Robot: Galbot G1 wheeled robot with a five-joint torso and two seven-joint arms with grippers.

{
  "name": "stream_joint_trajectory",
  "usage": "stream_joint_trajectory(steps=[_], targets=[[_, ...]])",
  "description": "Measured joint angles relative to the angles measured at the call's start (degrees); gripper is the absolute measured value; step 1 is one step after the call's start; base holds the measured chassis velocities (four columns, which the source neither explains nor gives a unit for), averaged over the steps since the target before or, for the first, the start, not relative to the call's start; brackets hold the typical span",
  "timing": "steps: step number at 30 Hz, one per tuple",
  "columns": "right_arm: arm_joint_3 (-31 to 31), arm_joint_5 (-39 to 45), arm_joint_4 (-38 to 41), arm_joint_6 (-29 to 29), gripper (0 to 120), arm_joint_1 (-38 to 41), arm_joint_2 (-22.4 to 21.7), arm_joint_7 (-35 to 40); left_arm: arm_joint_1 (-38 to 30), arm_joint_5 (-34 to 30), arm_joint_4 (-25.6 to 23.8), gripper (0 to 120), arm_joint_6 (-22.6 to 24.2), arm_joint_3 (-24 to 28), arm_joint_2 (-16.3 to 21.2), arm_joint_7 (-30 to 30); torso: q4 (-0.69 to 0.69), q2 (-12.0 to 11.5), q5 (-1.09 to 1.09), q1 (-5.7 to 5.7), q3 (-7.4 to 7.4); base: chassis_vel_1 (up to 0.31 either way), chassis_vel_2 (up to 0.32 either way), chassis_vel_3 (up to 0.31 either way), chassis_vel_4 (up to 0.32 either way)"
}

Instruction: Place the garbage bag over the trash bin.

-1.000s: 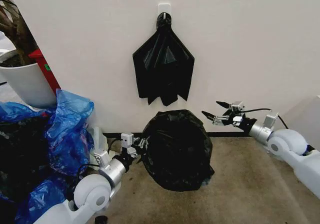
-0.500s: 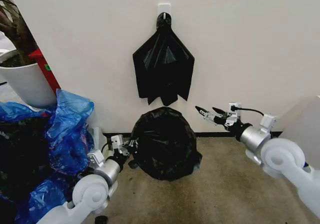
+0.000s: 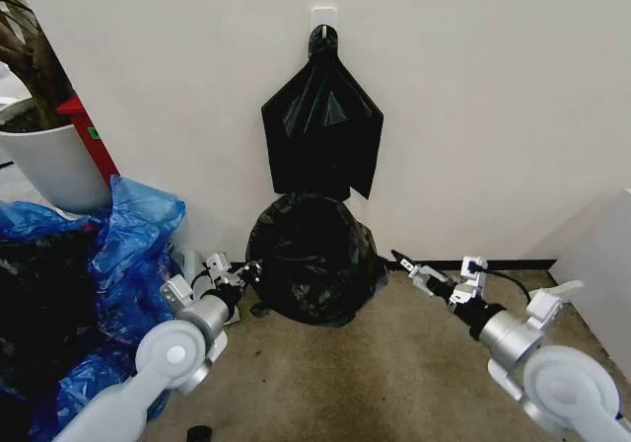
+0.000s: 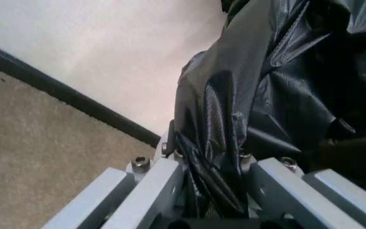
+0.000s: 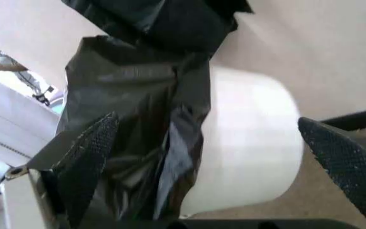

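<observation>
The glossy black garbage bag (image 3: 311, 259) lies draped over the trash bin on the floor against the wall. In the head view the bag hides the bin. The right wrist view shows the white trash bin (image 5: 253, 143) half covered by the garbage bag (image 5: 138, 119). My left gripper (image 3: 242, 272) is at the bag's left edge, shut on a fold of the garbage bag (image 4: 266, 95); that fold is pinched in the left gripper (image 4: 205, 157). My right gripper (image 3: 409, 267) hovers open just right of the bag, apart from it, and the right gripper (image 5: 207, 118) faces the bin's bare side.
A second black bag (image 3: 320, 131) hangs from a wall hook above the bin. Blue plastic bags (image 3: 128, 255) pile up at the left, below a white planter (image 3: 54, 166). A white cabinet (image 3: 601, 255) stands at the right. A small dark item (image 3: 197, 432) lies on the carpet.
The left arm has come down and toward the wall; the right arm has moved back from the wall. The bagged bin went from raised and tilted to low at the baseboard. The right gripper stayed open.
</observation>
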Motion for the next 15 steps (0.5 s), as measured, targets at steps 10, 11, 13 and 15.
stream_joint_trajectory(steps=[10, 11, 13, 15], targets=[[-2.33, 9.96, 6.93, -9.49, 100, 6.06, 2.87, 26.67, -1.15, -0.83, 0.46, 1, 0.48, 0.75, -0.06, 1.01, 0.01, 0.0, 0.0, 0.0, 0.01, 0.0, 0.0, 0.0, 0.0], [-2.56, 9.48, 6.75, -9.76, 100, 6.27, 2.87, 26.83, -1.21, -0.83, 0.46, 1, 0.51, 0.8, -0.06, 1.02, 0.01, 0.0, 0.0, 0.0, 0.01, 0.0, 0.0, 0.0, 0.0], [-3.1, 6.72, 5.08, -10.22, 100, 6.36, 2.8, 26.25, -1.43, -1.14, 0.35, 1, 0.6, 0.86, -0.07, 1.03, 0.0, 0.0, 0.01, 0.0, 0.01, 0.0, 0.0, 0.0, 0.0], [-3.05, 4.9, 3.23, -10.75, 100, 6.02, 2.74, 25.04, -1.59, -2.27, 0.0, 1, 0.78, 0.68, 0.06, 0.88, -0.01, 0.0, 0.01, 0.0, 0.01, 0.0, 0.0, 0.0, 0.0]])
